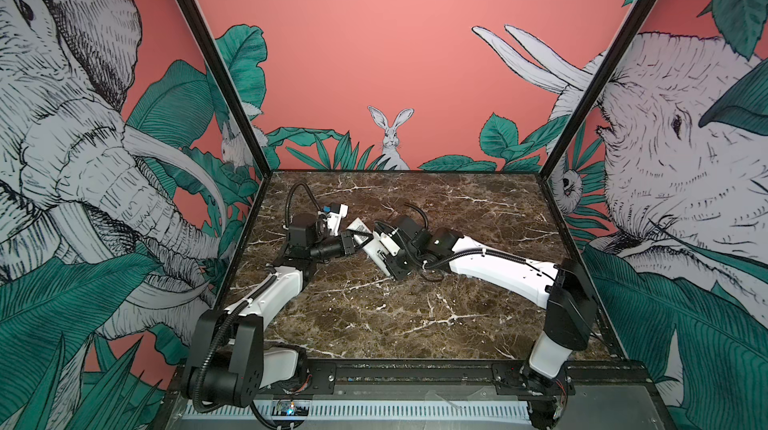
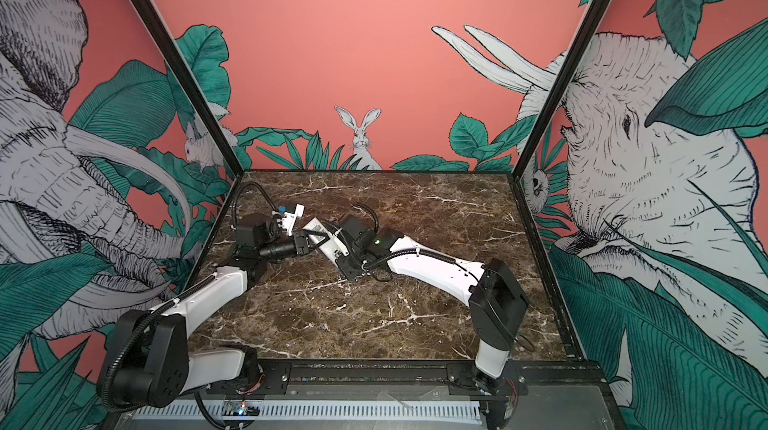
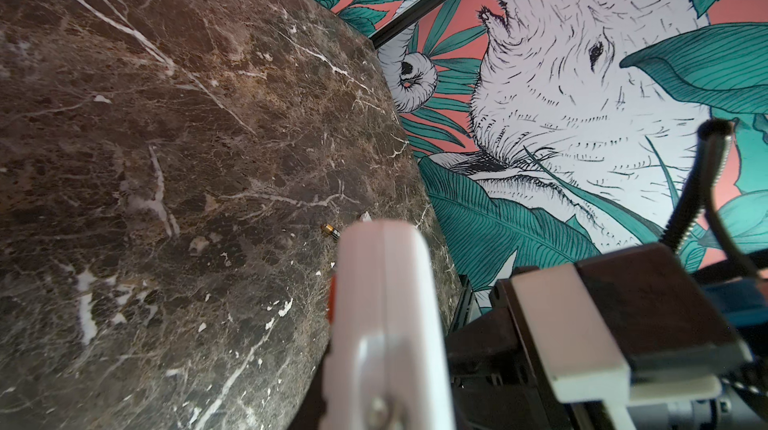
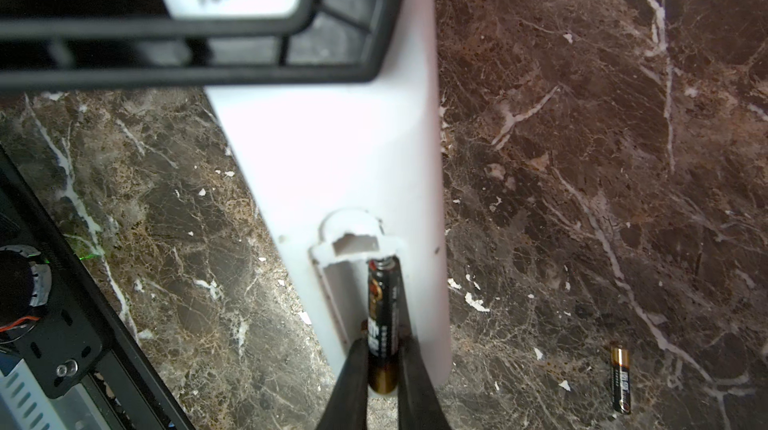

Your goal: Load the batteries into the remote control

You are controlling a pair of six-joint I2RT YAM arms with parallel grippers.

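The remote control is a long white bar held off the table with its plain back up. My left gripper is shut on its labelled end. In the left wrist view the remote control runs away from the camera, edge on. Its battery compartment stands open. One dark battery lies in the compartment's right slot, brassy end outward. My right gripper is shut on that battery, with a finger against each side. A second battery lies loose on the marble, also visible in the left wrist view.
Both arms meet over the back left of the brown marble table. Printed walls close the table at the back and both sides. A black rail runs along the front edge. My right arm's wrist sits close beside the remote.
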